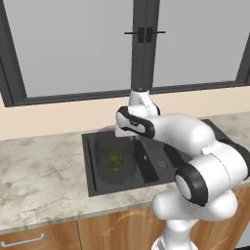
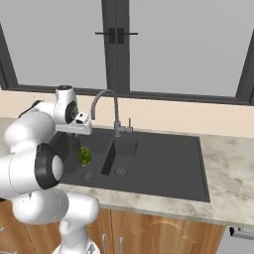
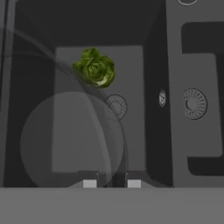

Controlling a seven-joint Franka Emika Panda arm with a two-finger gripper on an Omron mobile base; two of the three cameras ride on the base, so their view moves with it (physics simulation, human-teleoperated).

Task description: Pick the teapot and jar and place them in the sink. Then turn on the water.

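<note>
I see a pale marble counter point(image 1: 44, 176) running left to right under a dark-framed window point(image 1: 73, 49), with a beige wall strip point(image 1: 63, 117) between them. Wooden cabinet fronts point(image 1: 112, 232) sit below the counter edge, one with a metal drawer handle point(image 1: 22, 240) at the lower left.

The black sink point(image 2: 163, 163) is set into the counter; from the right base view I see a larger basin on the left, a small basin in the middle and a ribbed draining area on the right. The grey faucet point(image 2: 110, 106) rises at the far edge, its spout curving left over the larger basin, with a small lever point(image 2: 129, 124) just beside its base.

My arm reaches over the larger basin, and the gripper point(image 3: 111, 181) points down into it. The jar point(image 1: 114, 156), a translucent grey cylinder, is in that basin directly below the hand; a green leafy vegetable lies outside it in the basin. In the hand view I look down through its round lid point(image 3: 72, 142), and the basin drain point(image 3: 116, 106) lies beyond, with a second drain point(image 3: 194, 104) in the neighbouring basin. The two finger tips stand a little apart, at the jar's rim; I cannot tell whether they pinch it.
</note>
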